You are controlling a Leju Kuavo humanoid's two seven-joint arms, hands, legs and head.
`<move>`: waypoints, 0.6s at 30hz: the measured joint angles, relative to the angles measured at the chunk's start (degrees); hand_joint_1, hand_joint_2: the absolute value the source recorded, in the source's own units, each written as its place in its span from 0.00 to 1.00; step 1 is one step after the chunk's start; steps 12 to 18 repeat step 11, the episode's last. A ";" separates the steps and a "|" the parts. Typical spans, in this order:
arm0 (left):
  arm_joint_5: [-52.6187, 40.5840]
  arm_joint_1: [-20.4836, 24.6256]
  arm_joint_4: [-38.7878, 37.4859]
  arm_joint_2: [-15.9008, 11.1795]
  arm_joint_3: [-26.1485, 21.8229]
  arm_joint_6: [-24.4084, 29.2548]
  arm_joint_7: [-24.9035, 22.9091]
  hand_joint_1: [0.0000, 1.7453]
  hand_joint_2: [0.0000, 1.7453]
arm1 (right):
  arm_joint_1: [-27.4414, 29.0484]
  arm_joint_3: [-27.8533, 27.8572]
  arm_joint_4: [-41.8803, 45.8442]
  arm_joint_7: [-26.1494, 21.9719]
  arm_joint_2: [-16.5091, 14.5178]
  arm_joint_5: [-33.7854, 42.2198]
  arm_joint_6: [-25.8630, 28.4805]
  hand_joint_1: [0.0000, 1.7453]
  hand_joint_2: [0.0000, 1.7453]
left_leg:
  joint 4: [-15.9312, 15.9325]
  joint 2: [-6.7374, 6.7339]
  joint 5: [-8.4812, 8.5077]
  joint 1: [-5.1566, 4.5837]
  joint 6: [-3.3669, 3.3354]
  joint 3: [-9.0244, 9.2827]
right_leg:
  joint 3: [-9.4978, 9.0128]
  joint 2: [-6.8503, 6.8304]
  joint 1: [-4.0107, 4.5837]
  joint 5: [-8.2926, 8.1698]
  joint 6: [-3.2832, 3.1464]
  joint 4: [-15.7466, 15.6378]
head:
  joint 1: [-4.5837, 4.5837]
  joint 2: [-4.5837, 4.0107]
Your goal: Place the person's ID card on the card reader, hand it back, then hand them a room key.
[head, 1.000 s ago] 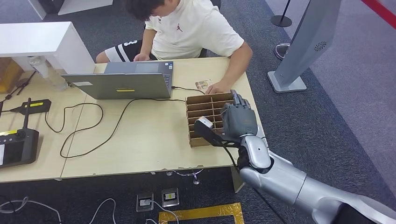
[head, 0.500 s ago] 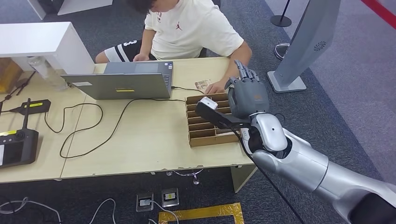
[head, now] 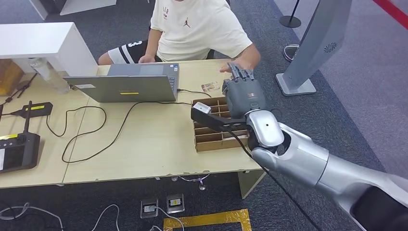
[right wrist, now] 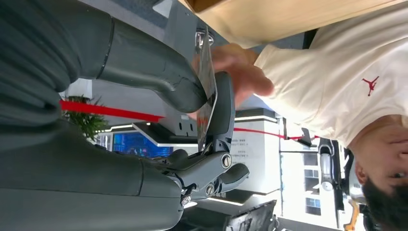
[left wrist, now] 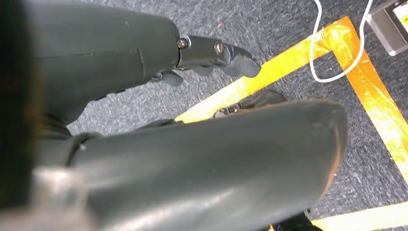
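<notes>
Here, nearest the robot, the left hand hangs low over the dark carpet floor by a strip of yellow tape. Nothing shows in it, and its fingers are open; it seems simply parked out of the way.

Further out, the right arm reaches forward over the 4 o'clock corner of the tabletop. The right hand is raised above the cardboard organizer, whose slotted compartments probably serve as the store for key cards. The hand is turned palm forward, which presents its load to the person rather than to the tabletop.

That load is a thin card, seen almost edge-on in the right wrist view. It is pinched between the thick thumb and a dark finger, with the other fingers lying loose. Its face is glossy and pale with some printed colour, though too foreshortened to read.

Just beyond, at 12 o'clock from the hand, the person's hand comes up to the card's far edge and appears to be at or on it. So this looks like a handover.

A small printed card lies flat on the tabletop at 11 o'clock from the organizer. It may be the ID, already given back, which would make the held card the room key.
</notes>
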State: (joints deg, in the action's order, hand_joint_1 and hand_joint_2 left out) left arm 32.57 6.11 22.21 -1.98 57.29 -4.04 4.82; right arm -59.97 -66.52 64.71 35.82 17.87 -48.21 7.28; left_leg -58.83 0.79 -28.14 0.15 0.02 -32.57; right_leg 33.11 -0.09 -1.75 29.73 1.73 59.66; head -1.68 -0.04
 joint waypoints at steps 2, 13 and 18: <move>0.19 -0.07 -0.06 -0.04 -0.01 0.00 0.23 0.00 0.00 | -1.34 -0.94 -2.20 -0.08 -1.27 -0.03 0.20 1.00 1.00 | 0.00 0.00 0.00 0.01 0.00 -0.01 | 0.00 -0.02 0.01 0.00 0.00 0.00 | -0.01 0.00; 0.06 -0.34 -0.17 -0.12 -0.13 0.00 0.80 0.00 0.00 | -5.71 -3.33 -10.59 -0.09 -5.40 0.80 2.83 1.00 1.00 | 0.00 0.01 0.00 0.01 0.00 0.00 | 0.00 -0.03 0.01 0.00 0.00 -0.01 | -0.01 0.00; 0.06 -0.34 -0.17 -0.12 -0.13 0.00 0.80 0.00 0.00 | -5.71 -3.33 -10.59 -0.09 -5.40 0.80 2.83 1.00 1.00 | 0.00 0.01 0.00 0.01 0.00 0.00 | 0.00 -0.03 0.01 0.00 0.00 -0.01 | -0.01 0.00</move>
